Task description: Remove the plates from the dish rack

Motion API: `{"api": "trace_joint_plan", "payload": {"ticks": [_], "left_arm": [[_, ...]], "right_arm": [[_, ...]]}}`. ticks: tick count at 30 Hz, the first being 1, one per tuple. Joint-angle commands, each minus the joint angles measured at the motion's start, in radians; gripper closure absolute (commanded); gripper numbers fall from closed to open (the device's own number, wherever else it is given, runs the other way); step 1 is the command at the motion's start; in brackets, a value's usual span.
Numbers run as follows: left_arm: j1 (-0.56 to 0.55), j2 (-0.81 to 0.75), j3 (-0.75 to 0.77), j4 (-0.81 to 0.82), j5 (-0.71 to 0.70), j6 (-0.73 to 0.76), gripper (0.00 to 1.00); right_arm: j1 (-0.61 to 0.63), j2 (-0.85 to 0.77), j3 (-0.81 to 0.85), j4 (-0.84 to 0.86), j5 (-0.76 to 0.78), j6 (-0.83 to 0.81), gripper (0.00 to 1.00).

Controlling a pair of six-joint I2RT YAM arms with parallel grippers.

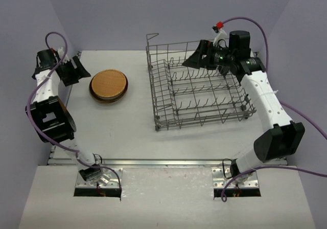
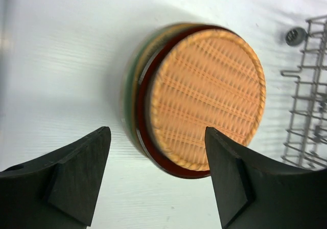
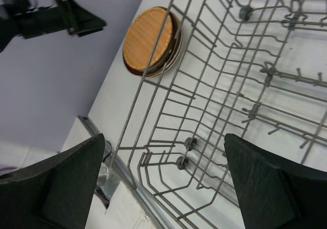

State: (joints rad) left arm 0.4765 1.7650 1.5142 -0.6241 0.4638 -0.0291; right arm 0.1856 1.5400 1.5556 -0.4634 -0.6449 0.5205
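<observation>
**Inspector:** How far along is the unloading?

**Assessor:** The rack (image 1: 199, 86) shows mostly bare tines in the top view and the right wrist view; I see one dark plate still in it, at the right end, partly behind the right gripper. The plates (image 1: 108, 86) sit in one stack on the table (image 1: 133, 132), left of the rack and well apart from it. The top one is orange-tan, with a dark brown rim under it and a green edge lower down. The full count cannot be read from the stack. In my judgement the unloading is very nearly done.

**Inspector:** Where are the grippers?

**Assessor:** The left gripper (image 1: 77, 71) is on the side of the stack away from the rack. It is just beside the plates and not touching them. Its jaws are apart with nothing between them, and its camera looks down on the top plate past the fingertips. The right gripper (image 1: 193, 59) hangs over the rack's far edge. Its jaws are spread wide and empty, with only wire beneath.

**Inspector:** Is anything outstanding?

**Assessor:** One dark plate in the rack. I judge that only taking out that plate and drawing the arms clear is left.
</observation>
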Motion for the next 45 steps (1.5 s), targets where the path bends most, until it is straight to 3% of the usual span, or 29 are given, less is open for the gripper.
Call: {"api": "trace_joint_plan", "payload": {"ticks": [1, 4, 8, 15, 25, 30, 35, 45], "left_arm": [[-0.010, -0.194, 0.000, 0.084, -0.250, 0.095, 0.28], [-0.015, -0.286, -0.066, 0.129, -0.272, 0.117, 0.25], [-0.092, -0.418, -0.156, 0.160, -0.304, 0.161, 0.25], [-0.305, -0.507, -0.193, 0.189, -0.433, 0.156, 0.25], [-0.364, -0.488, -0.148, 0.153, -0.440, 0.149, 0.25], [-0.364, -0.479, -0.140, 0.142, -0.440, 0.148, 0.24], [-0.364, -0.473, -0.137, 0.135, -0.436, 0.143, 0.24], [-0.363, -0.458, -0.132, 0.133, -0.422, 0.124, 0.24]], "right_arm": [[-0.002, -0.008, 0.068, -0.022, 0.342, -0.111, 0.01], [-0.004, -0.006, 0.077, -0.011, 0.561, -0.209, 0.02], [-0.046, 0.076, 0.155, 0.000, 0.774, -0.361, 0.17], [-0.141, 0.296, 0.248, 0.068, 0.916, -0.488, 0.26], [-0.231, 0.564, 0.393, 0.098, 0.885, -0.565, 0.27], [-0.247, 0.618, 0.397, 0.108, 0.792, -0.532, 0.35], [-0.250, 0.631, 0.390, 0.106, 0.717, -0.493, 0.44], [-0.248, 0.510, 0.285, 0.175, 0.791, -0.493, 0.36]]}}
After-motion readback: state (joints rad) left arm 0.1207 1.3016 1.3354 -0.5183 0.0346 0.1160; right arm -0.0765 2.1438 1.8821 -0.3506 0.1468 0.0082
